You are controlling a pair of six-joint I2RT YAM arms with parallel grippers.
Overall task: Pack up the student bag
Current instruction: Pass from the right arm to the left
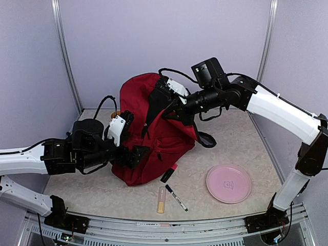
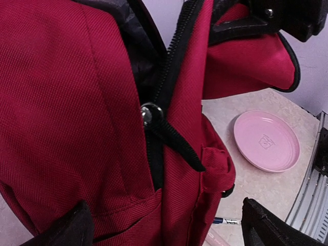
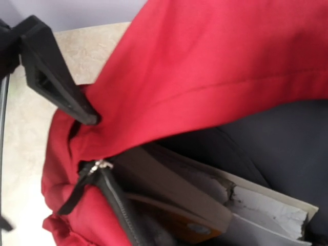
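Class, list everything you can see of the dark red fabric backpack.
The dark red woven-fabric backpack stands slumped on the beige table, main black zip open, showing dark lining and books inside. The right pincer is shut on its top flap, holding it up; the open left pincer straddles its lower side.

Dark red student bag (image 1: 169, 146), sitting slumped upright at mid-table, gaping open along its black zipper (image 2: 171, 66) (book (image 3: 195, 189) showing inside)
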